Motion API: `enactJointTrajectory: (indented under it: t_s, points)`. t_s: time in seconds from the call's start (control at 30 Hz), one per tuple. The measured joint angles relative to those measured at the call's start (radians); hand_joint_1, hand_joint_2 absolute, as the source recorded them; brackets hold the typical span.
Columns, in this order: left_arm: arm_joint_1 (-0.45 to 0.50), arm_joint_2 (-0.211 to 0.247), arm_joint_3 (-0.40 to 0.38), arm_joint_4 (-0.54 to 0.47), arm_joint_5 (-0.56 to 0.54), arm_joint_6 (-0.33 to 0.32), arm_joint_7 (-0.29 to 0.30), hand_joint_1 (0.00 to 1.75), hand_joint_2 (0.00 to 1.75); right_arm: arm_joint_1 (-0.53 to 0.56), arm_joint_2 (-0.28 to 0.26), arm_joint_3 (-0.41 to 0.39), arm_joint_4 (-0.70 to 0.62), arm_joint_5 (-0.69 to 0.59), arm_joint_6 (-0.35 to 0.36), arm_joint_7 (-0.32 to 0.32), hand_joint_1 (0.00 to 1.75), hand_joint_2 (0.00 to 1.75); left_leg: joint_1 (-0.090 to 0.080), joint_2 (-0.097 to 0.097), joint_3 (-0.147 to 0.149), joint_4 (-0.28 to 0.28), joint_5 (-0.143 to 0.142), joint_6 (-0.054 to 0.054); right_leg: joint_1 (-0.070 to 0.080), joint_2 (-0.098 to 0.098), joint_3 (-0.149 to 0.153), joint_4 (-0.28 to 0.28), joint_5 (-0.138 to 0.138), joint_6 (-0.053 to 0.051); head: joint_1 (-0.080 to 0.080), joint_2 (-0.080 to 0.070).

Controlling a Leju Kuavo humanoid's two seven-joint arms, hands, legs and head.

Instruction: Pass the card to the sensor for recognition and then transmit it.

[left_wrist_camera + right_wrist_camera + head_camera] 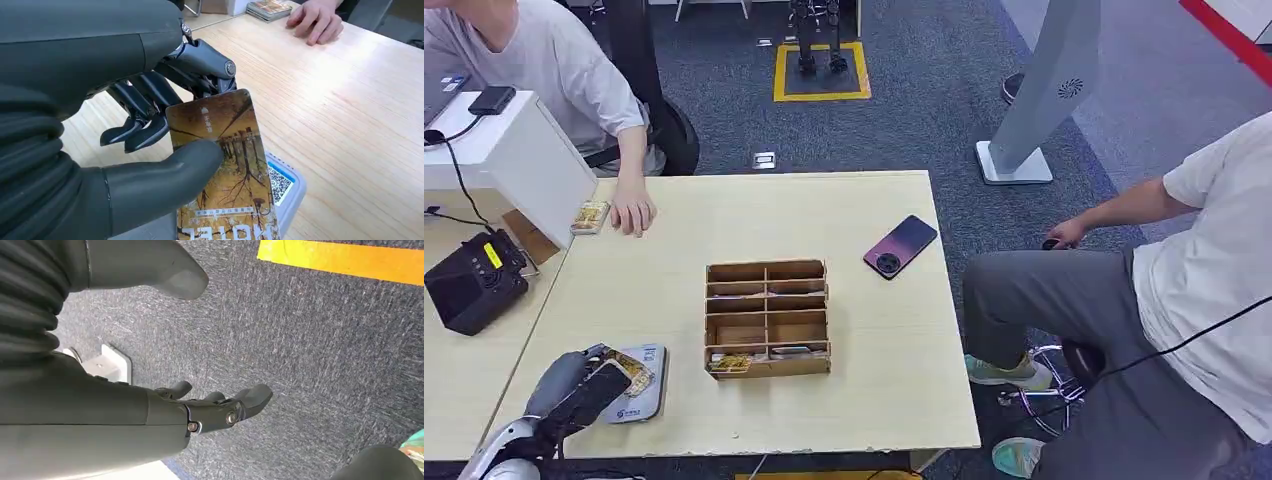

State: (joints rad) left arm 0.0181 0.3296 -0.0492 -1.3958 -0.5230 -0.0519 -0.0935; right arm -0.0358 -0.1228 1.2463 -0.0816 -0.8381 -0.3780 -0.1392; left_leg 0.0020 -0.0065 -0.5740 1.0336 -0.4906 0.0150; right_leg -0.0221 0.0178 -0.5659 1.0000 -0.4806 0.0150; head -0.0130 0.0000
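Note:
My left hand (574, 390) is at the table's front left corner and pinches a card (225, 165) printed with autumn trees between thumb and fingers. The card (629, 368) hangs just over the grey-white sensor pad (642, 400), whose QR-code face (280, 182) peeks out beneath it. My right hand (210, 410) hangs beside the body over grey carpet, fingers apart and holding nothing.
A wooden compartment box (767, 318) with cards in its front slots stands mid-table. A phone (900, 245) lies at the right. A person's hand (632, 212) rests by a card stack (589, 216) at the far left. A black device (474, 280) sits on the side table. Another person sits at right.

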Motion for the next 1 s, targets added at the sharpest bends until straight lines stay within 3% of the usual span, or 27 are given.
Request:
enactJointTrajectory:
  t_s: [0.53,0.57,0.63,0.67,0.87,1.0]
  points:
    - [0.000,0.000,0.000,0.003,0.001,0.000,-0.001,1.75,1.75,0.000,0.000,0.000,0.000,0.000,0.000,0.000,0.00,1.75,0.000,0.000,0.000,0.000,0.000,0.000,0.000,0.000,0.000,0.000,0.000,0.000,0.000,0.000]
    - [-0.001,-0.005,0.000,0.003,0.030,0.000,-0.025,1.75,1.75,0.000,0.000,0.000,0.000,0.000,-0.002,-0.006,0.00,1.75,0.000,0.000,0.000,0.000,0.000,0.000,0.000,0.000,0.000,0.000,0.000,0.000,0.000,0.000]
    - [0.003,-0.046,0.028,-0.014,0.216,0.000,-0.149,1.75,1.75,0.000,0.000,0.001,0.000,-0.001,-0.015,-0.022,0.00,1.75,0.000,-0.001,0.000,0.000,0.000,0.000,0.000,-0.001,0.000,0.000,0.000,0.000,-0.001,0.000]
    - [0.003,-0.070,0.034,-0.034,0.299,0.003,-0.166,1.75,1.75,0.000,0.000,0.002,0.000,-0.002,-0.018,-0.026,0.00,1.75,0.000,-0.002,-0.001,0.000,0.000,0.001,0.000,-0.002,0.000,0.000,0.000,0.000,0.000,0.000]
    - [0.003,-0.119,0.046,-0.085,0.359,0.008,-0.170,1.75,1.75,-0.005,0.000,0.004,0.000,-0.003,-0.023,-0.027,0.00,1.75,0.000,-0.002,0.000,0.000,0.000,0.001,0.000,-0.002,0.001,0.000,0.000,0.000,0.002,0.000]
    - [-0.011,-0.147,0.065,-0.112,0.462,0.037,-0.228,1.75,1.75,-0.006,0.000,0.006,0.000,-0.002,-0.025,-0.027,0.00,1.75,0.000,-0.002,0.000,0.000,0.000,0.001,0.000,-0.002,0.000,0.000,0.000,0.000,0.001,0.000]
